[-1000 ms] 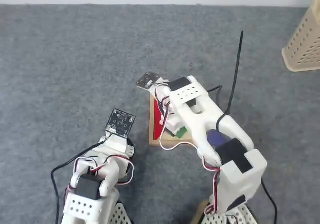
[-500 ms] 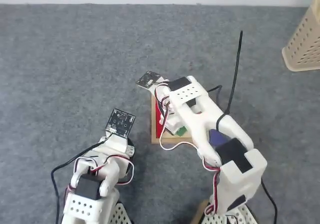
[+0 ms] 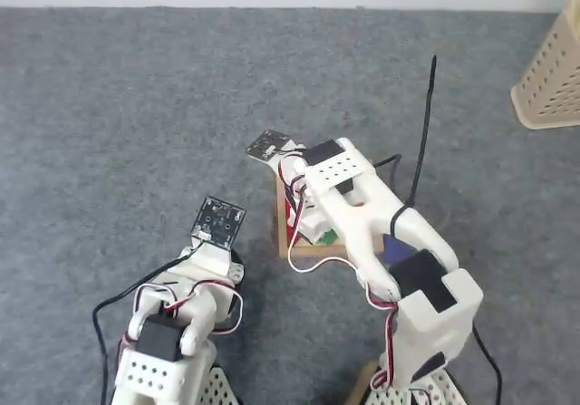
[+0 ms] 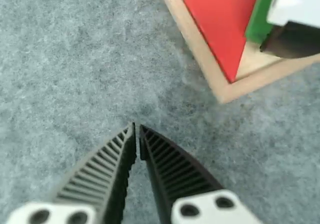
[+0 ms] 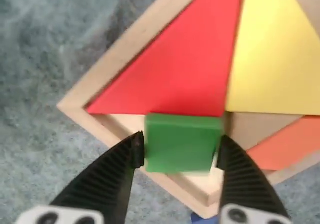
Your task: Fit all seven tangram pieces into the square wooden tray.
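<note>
1. The green square [image 5: 180,143] was found in the corner of the wooden tray [image 5: 129,41], above a bare patch of the tray floor. It lay just beside a short edge of the red triangle [image 5: 180,68]. Whether it rested on the floor or was held slightly above it could not be told.
2. The green square was gripped by the right claw [image 5: 179,149], with one finger set against each of two opposite sides.
3. The red triangle was seated in the tray along one rim. The yellow triangle [image 5: 265,58] was touching it edge to edge, and an orange piece [image 5: 280,144] was seen next to the yellow triangle.
4. The tray was placed on the grey table [image 3: 136,106], mostly covered in the high view by the right arm [image 3: 381,233].
5. The left claw [image 4: 137,129] was recorded closed and holding nothing. It was positioned over the grey surface, near a corner of the tray but apart from it.
6. A beige slotted basket [image 3: 553,70] was noted at the table's far edge, well apart from the tray.
</note>
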